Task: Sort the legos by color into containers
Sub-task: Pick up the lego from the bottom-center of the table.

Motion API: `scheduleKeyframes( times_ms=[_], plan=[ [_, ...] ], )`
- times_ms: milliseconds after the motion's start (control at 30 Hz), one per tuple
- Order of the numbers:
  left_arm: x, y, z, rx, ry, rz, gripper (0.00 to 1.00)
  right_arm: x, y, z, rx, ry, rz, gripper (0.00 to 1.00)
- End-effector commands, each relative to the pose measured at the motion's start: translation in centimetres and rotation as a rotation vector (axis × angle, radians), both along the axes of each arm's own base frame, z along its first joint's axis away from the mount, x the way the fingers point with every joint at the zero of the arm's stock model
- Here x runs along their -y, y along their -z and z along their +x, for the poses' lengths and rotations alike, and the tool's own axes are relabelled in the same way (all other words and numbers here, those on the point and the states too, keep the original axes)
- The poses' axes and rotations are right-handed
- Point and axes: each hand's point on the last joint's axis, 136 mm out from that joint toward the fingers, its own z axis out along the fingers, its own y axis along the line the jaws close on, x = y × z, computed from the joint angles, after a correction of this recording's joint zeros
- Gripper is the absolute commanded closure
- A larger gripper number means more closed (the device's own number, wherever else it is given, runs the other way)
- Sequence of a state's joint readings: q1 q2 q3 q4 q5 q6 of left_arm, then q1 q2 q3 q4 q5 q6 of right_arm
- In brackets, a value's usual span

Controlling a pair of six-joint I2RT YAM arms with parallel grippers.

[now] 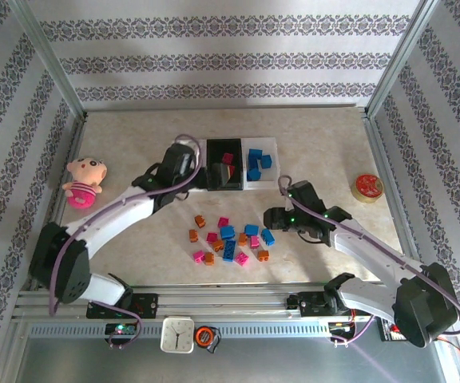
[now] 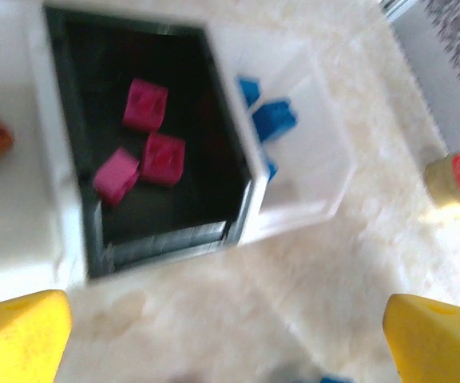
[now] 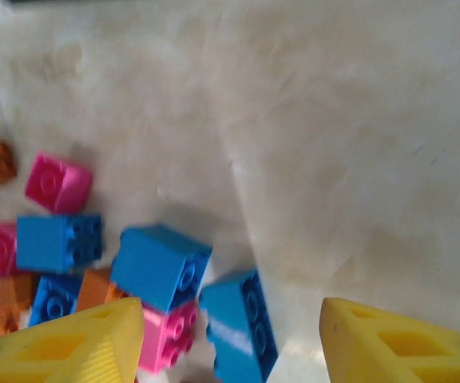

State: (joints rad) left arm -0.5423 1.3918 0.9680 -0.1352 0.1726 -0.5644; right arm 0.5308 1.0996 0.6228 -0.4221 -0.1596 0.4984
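On the near side of the black tray (image 2: 94, 72), above which the left gripper (image 2: 226, 319) hangs spread and empty, lie the loose legos (image 1: 230, 239), the nearer right gripper (image 3: 228, 319) reaching part open toward a blue brick (image 3: 239, 329) not yet between its jaws.

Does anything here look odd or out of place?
Nothing looks spilled or broken. Two things don't belong with the bricks: a pink plush doll at the left edge of the table and a round red tin at its right.

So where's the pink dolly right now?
In the top view, the pink doll sits at the far left edge of the table, well to the left of the trays.
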Motion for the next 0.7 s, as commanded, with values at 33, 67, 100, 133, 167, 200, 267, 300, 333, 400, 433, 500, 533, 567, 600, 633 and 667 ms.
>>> scheduleKeyframes(
  times_ms=[33,67,100,133,167,200,267,300,333,400,433,500,533,567,600,633,667],
  plan=[
    [-1.9,2.5,-3.6,-0.042,-0.042,-0.043,0.0,-0.4,2.9,-3.4,-0.127,-0.072,-0.063,0.4],
    [-2.6,2.9,-4.2,-0.042,-0.06,-0.038,0.0,-0.6,3.3,-3.7,-0.135,-0.083,-0.078,0.4],
    [-3.2,3.2,-4.8,-0.041,-0.074,-0.034,0.0,-0.6,3.6,-3.7,-0.142,-0.085,-0.088,0.4],
    [-3.8,3.4,-5.3,-0.039,-0.088,-0.032,0.0,-0.8,3.8,-3.6,-0.145,-0.086,-0.097,0.4],
    [-4.3,3.6,-5.8,-0.037,-0.1,-0.033,0.0,-0.9,4.0,-3.4,-0.145,-0.088,-0.103,0.41],
    [-4.6,3.8,-6.1,-0.035,-0.107,-0.037,0.0,-1.0,4.2,-3.1,-0.142,-0.084,-0.109,0.41],
    [-5.1,4.1,-6.8,-0.037,-0.119,-0.046,0.0,-1.0,4.6,-2.6,-0.138,-0.077,-0.13,0.43],
    [-5.3,4.3,-7.0,-0.041,-0.125,-0.048,0.0,-1.1,4.9,-2.4,-0.139,-0.079,-0.14,0.44],
    [-5.4,4.4,-7.2,-0.045,-0.129,-0.047,0.0,-1.1,5.0,-2.2,-0.141,-0.081,-0.148,0.45],
    [-6.0,4.8,-7.6,-0.052,-0.144,-0.037,0.0,-1.2,5.5,-2.1,-0.152,-0.09,-0.163,0.49],
    [-6.2,5.0,-7.8,-0.053,-0.152,-0.034,0.0,-1.3,5.7,-2.0,-0.158,-0.093,-0.168,0.51],
    [-6.7,5.2,-8.0,-0.051,-0.166,-0.025,0.0,-1.3,5.9,-1.9,-0.162,-0.091,-0.174,0.58],
    [-6.9,5.2,-8.1,-0.048,-0.172,-0.023,0.0,-1.3,5.8,-1.8,-0.158,-0.088,-0.175,0.62],
    [-7.1,5.2,-8.1,-0.044,-0.178,-0.022,0.0,-1.2,5.7,-1.7,-0.15,-0.083,-0.175,0.67],
    [-7.2,5.2,-8.2,-0.041,-0.182,-0.02,0.0,-1.2,5.4,-1.6,-0.138,-0.08,-0.175,0.71],
    [-7.3,5.1,-8.2,-0.037,-0.185,-0.019,0.0,-1.2,5.1,-1.4,-0.127,-0.079,-0.172,0.74],
    [-7.4,5.1,-8.2,-0.035,-0.189,-0.017,0.0,-1.2,4.7,-1.2,-0.112,-0.079,-0.162,0.78]
  ],
)
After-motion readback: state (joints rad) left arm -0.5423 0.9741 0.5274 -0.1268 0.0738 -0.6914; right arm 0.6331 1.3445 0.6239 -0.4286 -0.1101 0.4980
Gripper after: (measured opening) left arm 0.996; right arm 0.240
